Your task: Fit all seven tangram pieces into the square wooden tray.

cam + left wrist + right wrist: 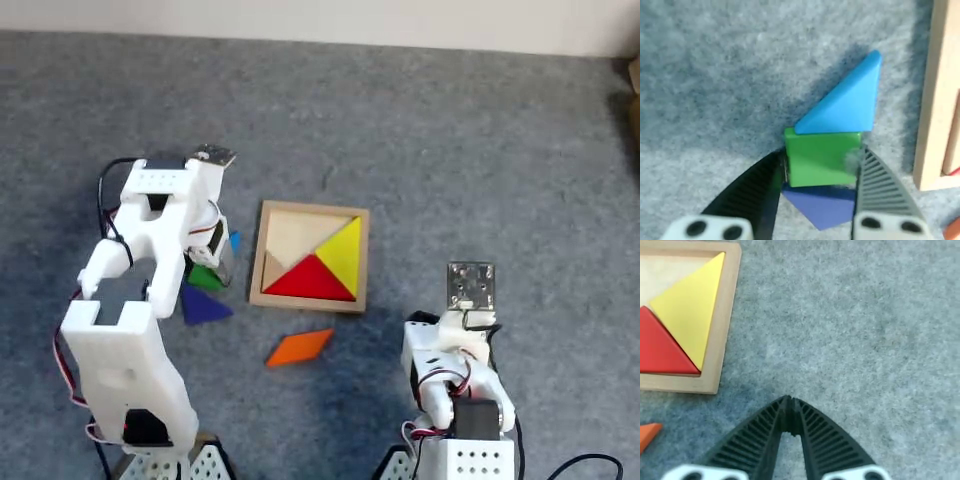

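The square wooden tray (312, 208) lies mid-table and holds a red triangle (310, 280) and a yellow triangle (343, 250). Left of the tray, my left gripper (215, 265) has its fingers pressed against both sides of a green square (822, 157). A light blue triangle (845, 102) touches the square's far edge, and a dark blue triangle (822, 207) lies at its near edge. An orange parallelogram (299, 346) rests on the carpet in front of the tray. My right gripper (788, 405) is shut and empty, over bare carpet to the right of the tray (722, 325).
Grey carpet covers the whole table. The tray's wooden wall (935, 100) stands close beside the left gripper. The orange piece's tip (647, 432) shows near the right gripper. Open carpet lies behind the tray and to its right.
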You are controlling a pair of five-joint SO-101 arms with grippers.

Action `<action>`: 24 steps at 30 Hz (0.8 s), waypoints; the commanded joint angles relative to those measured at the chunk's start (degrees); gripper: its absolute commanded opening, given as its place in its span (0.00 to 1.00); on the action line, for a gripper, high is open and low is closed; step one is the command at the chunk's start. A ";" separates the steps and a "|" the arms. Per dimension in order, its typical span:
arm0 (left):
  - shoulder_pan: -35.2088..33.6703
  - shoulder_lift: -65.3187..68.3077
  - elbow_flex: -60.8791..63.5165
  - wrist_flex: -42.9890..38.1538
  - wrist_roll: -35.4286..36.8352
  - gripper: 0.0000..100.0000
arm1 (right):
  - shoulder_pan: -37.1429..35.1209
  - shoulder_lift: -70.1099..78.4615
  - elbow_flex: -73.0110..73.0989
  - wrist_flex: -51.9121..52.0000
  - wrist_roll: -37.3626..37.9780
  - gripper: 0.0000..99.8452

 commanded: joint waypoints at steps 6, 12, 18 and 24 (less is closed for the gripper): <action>5.58 -11.21 -1.71 4.66 -0.26 0.13 | 0.75 -0.31 5.93 -1.89 -0.53 0.01; 11.47 -13.14 -4.35 3.08 -0.18 0.13 | 0.75 -0.31 5.93 -1.89 -0.53 0.01; 16.66 -13.05 -6.99 -1.85 -0.18 0.13 | 0.66 -0.31 5.93 -3.47 -0.53 0.01; 21.41 -8.31 -9.19 -6.24 -0.35 0.13 | 0.75 -0.22 5.93 -3.65 -0.53 0.01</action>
